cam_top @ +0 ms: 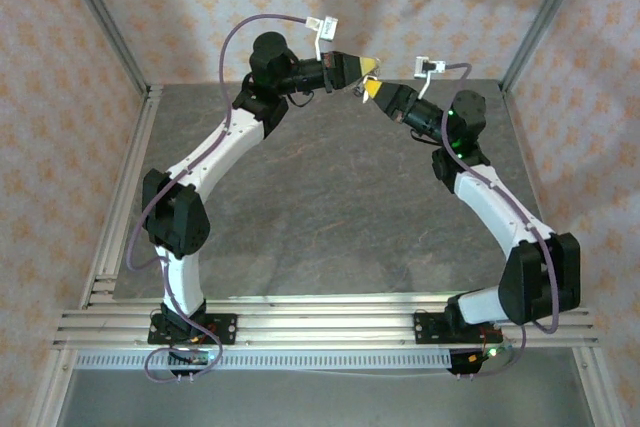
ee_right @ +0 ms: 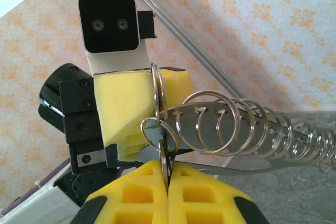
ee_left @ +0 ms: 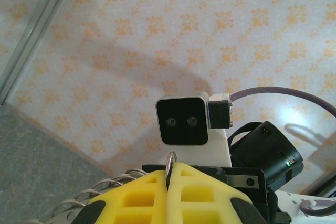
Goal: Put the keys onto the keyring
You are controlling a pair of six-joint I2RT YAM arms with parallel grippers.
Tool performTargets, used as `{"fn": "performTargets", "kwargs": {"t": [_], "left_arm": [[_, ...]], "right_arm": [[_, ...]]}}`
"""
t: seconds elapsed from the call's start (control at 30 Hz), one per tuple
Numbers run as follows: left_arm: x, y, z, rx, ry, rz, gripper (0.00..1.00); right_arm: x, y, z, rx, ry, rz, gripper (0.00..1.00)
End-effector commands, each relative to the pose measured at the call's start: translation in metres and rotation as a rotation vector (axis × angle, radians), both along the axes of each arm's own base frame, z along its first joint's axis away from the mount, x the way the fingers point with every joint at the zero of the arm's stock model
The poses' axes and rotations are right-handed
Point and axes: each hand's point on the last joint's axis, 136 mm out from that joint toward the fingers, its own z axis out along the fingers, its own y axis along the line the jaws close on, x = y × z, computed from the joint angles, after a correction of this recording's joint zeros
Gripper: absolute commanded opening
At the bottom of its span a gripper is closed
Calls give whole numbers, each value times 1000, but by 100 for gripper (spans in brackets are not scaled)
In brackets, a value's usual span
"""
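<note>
Left pincer (ee_left: 169, 181) pinches thin silvery keyring (ee_left: 170, 157)

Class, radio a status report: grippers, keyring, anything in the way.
Left gripper shut on keyring. Right gripper shut on thin metal piece. Ring-laden strip crowds both tips.

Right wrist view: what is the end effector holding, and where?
A thin metal ring, pinched by its lower edge between the yellow pads of the right end effector.
</note>
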Motion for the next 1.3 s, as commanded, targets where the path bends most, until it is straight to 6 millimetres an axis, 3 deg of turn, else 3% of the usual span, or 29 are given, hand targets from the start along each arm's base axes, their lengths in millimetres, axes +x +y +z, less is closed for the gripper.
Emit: {"fn": "performTargets", "kwargs": {"t": [0.0, 0.4, 0.6, 0.67, 0.87, 1.03, 1.2, 1.27], "left_arm": [[-24, 5, 46, -74, -133, 0, 0], [-24, 14, 51, -147, -113, 52, 0], [-24, 19, 50, -204, -81, 75, 0], [-24, 20, 50, -221, -72, 74, 0], [-21, 20, 45, -245, -46, 85, 0], [-19, 18, 39, -244, -34, 88, 0], [-16, 16, 35, -244, -26, 93, 0], [-16, 14, 34, -242, -23, 92, 0]], "right_arm": [[-7, 11, -4, -43, -17, 29, 0], [12, 19, -7, 59, 33, 23, 0], [34, -8, -31, 76, 99, -123, 0], [40, -7, -34, 106, 123, -124, 0], [37, 23, -32, 127, 129, -36, 0], [18, 57, -27, 76, 111, 67, 0], [18, 53, -37, 17, 120, 42, 0], [13, 59, -30, 31, 110, 93, 0]]}}
